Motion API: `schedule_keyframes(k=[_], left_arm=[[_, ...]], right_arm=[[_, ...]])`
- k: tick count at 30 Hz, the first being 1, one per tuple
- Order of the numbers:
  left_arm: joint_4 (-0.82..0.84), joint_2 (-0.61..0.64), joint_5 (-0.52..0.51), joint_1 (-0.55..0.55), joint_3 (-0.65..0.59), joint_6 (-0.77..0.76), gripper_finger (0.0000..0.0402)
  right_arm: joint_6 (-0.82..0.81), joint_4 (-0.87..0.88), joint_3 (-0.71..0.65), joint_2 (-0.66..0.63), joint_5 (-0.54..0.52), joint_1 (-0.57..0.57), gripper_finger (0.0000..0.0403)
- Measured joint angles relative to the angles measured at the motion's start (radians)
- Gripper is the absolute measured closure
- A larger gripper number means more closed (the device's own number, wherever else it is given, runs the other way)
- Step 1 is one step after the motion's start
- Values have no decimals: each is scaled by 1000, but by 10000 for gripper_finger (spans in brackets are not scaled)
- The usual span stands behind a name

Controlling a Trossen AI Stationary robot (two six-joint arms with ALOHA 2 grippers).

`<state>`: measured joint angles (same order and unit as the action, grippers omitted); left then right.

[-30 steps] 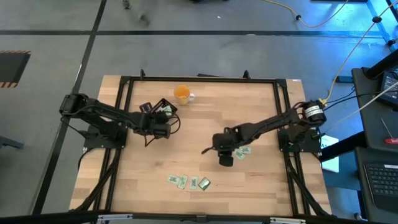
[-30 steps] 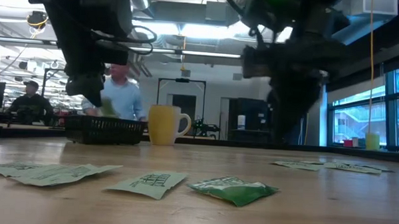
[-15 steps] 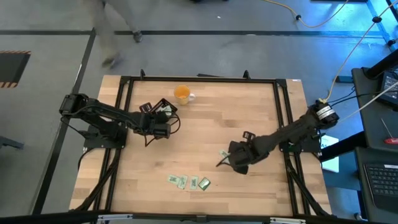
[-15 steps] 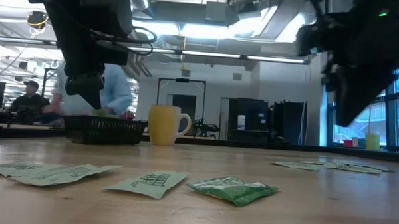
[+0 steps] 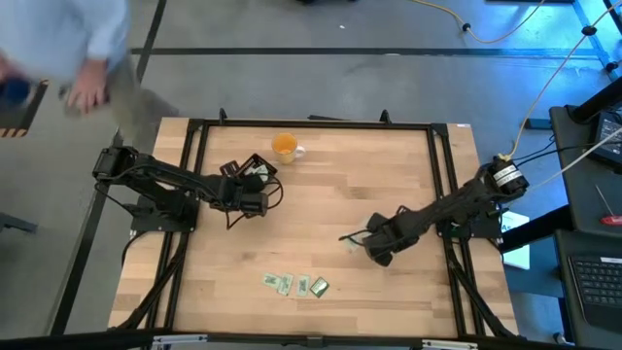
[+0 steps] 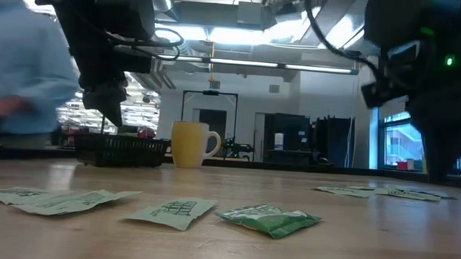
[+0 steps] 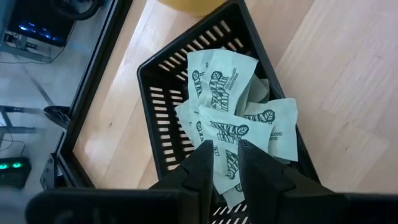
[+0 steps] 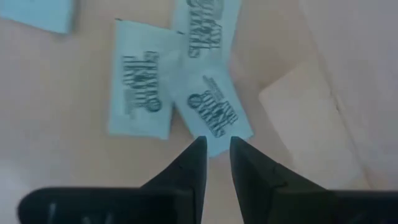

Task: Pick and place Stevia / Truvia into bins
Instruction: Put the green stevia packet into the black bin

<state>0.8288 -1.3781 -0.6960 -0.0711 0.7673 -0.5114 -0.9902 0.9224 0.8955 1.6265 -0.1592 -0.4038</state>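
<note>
The black tray (image 7: 163, 99) sits at the back left of the table (image 5: 321, 214), just beside the orange cup (image 5: 284, 147). The left wrist view shows what the overhead view cannot: a loose heap of pale green and white sachets (image 7: 231, 118) lying inside the tray, overlapping one another. The left gripper (image 7: 225, 155) hangs directly above that heap, its fingers drawn to a narrow gap with nothing between them.

More sachets lie on the bare wood. A row of four (image 5: 294, 285) rests near the front edge at the middle; the low view shows them flat, the greenest one (image 6: 270, 218) slightly puffed. Another small group (image 8: 180, 87) lies right of centre, under the right gripper (image 8: 215, 152). In the right wrist view its fingers stand narrowly apart just over the edge of one packet, gripping nothing. In the overhead view the right arm hides most of this group.

A person in a light blue shirt (image 5: 73, 44) passes beyond the table's back left corner.
</note>
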Motion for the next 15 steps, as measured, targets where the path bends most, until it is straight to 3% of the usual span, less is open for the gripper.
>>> schedule_keyframes(k=[15], left_arm=[[-1,0,2,0,0,1,332]], right_arm=[[25,-159,-142,-12,68,94,331]])
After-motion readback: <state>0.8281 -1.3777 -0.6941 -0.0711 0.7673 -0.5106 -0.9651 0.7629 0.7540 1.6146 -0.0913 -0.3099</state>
